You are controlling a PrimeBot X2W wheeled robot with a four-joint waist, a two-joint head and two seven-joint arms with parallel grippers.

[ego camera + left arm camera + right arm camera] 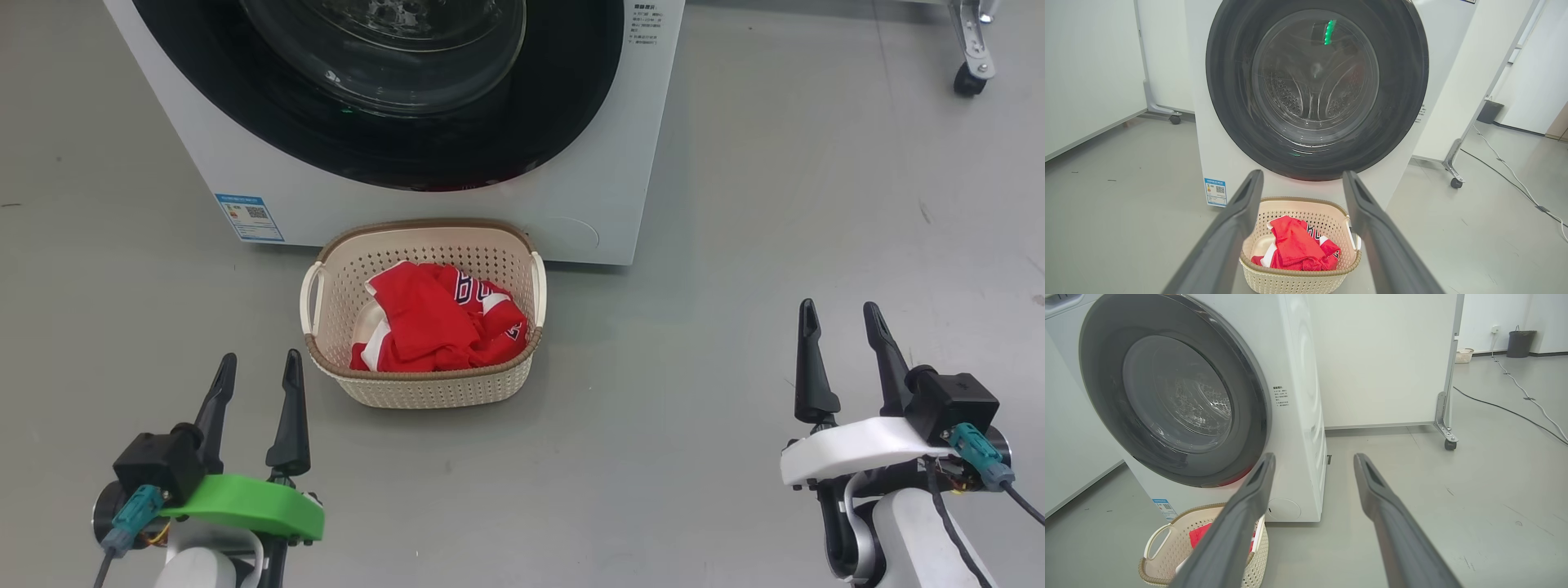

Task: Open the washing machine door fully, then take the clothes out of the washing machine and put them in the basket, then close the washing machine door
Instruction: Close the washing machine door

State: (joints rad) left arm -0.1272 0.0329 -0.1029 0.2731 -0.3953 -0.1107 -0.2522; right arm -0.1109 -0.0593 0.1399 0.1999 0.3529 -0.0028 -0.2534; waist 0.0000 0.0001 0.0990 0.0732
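Note:
The white washing machine stands ahead with its black-rimmed round door flat against the front. Through the glass of the door the steel drum shows. On the floor just before it sits the cream basket with the red clothes bunched inside. My left gripper is open, low and left of the basket, holding nothing. My right gripper is open over bare floor well to the basket's right. The left wrist view looks over the basket and clothes; the right wrist view has the basket at lower left.
White wheeled partition panels stand behind and beside the machine, with a caster at the far right. A cable runs over the grey floor to the right. A dark bin and a small basket sit by the far wall.

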